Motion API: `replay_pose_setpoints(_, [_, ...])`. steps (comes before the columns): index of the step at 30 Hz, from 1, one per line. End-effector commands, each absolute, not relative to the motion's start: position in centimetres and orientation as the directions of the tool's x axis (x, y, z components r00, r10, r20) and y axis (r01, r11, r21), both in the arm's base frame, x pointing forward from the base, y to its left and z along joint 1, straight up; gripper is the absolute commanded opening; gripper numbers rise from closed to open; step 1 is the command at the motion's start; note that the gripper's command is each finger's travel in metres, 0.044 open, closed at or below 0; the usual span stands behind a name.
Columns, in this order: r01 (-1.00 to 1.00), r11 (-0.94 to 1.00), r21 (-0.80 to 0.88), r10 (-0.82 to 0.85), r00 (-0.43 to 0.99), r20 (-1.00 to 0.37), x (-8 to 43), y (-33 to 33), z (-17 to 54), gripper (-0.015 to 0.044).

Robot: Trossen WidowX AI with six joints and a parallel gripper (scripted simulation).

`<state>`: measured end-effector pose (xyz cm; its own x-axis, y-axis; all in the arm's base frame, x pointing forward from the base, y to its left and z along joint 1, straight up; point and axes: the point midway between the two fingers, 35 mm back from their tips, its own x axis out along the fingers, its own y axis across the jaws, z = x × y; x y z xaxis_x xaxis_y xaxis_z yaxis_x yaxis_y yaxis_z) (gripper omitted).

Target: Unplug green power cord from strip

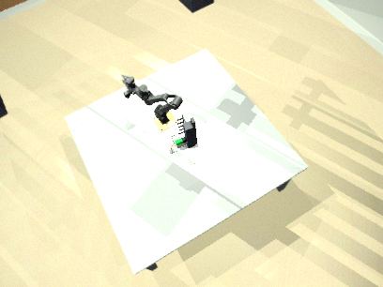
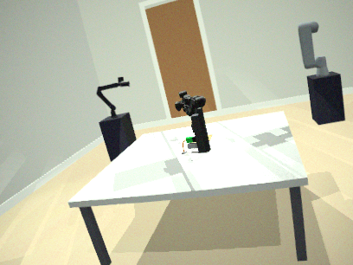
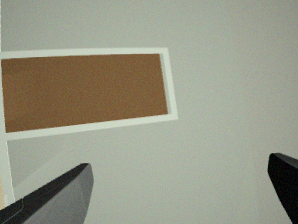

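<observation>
- In the wrist view the two dark grey gripper fingers sit closest to the lens, one at the lower left corner and one at the right edge, spread wide apart with only wall showing between them.
- The black parallel-jaw gripper (image 2: 182,100) is therefore open and holds nothing; it is raised above the white square table (image 2: 242,173) and well apart from the power strip.
- Past the fingers the wrist view shows a pale grey wall and a brown wooden door with a white frame (image 3: 83,91), seen turned on its side.
- The black upright power strip (image 1: 191,132) stands on the table near its middle, just beside the arm's base on its tan mounting plate (image 1: 163,123).
- The green plug of the power cord (image 1: 178,140) is at the foot of the power strip, touching it or just beside it; whether it is seated in a socket is too small to tell.
- A thin pale cord (image 2: 185,149) trails onto the table surface just beside the power strip.
- The dark grey jointed arm (image 1: 150,96) reaches up and away from the power strip.
- Beyond the table, away from the power strip, two dark pedestals (image 2: 117,134) carry other robot arms.
</observation>
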<state>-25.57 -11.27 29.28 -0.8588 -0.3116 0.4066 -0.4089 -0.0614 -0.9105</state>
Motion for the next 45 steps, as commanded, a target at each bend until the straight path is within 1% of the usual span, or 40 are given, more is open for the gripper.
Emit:
replay_pose_setpoints(1, [-0.4, -0.072, -0.914, -0.32, -0.859, 0.401, -25.6, -11.5, 29.2, 0.0374])
replay_pose_setpoints(2, [-0.371, -0.102, -0.923, -0.345, -0.857, 0.383, -25.6, -12.3, 29.0, 0.0347])
replay_pose_setpoints(4, [-0.253, -0.2, -0.947, -0.435, -0.843, 0.317, -25.4, -15.2, 28.3, 0.0295])
replay_pose_setpoints(7, [-0.023, -0.307, -0.952, -0.577, -0.791, 0.205, -24.2, -19.9, 27.1, 0.0216])
replay_pose_setpoints(9, [0.142, -0.339, -0.93, -0.662, -0.738, 0.128, -22.8, -22.9, 26.2, 0.0164])
replay_pose_setpoints(12, [0.382, -0.33, -0.863, -0.772, -0.635, 0.014, -20.0, -27.0, 24.8, 0.016])
replay_pose_setpoints(16, [0.657, -0.236, -0.716, -0.875, -0.464, -0.137, -14.8, -31.4, 22.9, 0.016])
replay_pose_setpoints(21, [0.871, -0.07, -0.486, -0.92, -0.245, -0.307, -7.6, -34.7, 20.8, 0.016])
replay_pose_setpoints(27, [0.977, 0.101, -0.186, -0.873, -0.003, -0.489, 1.5, -35.7, 18.5, 0.016])
replay_pose_setpoints(34, [0.976, 0.183, 0.114, -0.703, 0.211, -0.679, 11.9, -32.8, 16.2, 0.016])
replay_pose_setpoints(40, [0.955, 0.14, 0.262, -0.496, 0.296, -0.816, 19.2, -27.2, 14.7, 0.016])
replay_pose_setpoints(45, [0.959, 0.028, 0.283, -0.296, 0.279, -0.914, 23.3, -21.2, 13.9, 0.016])
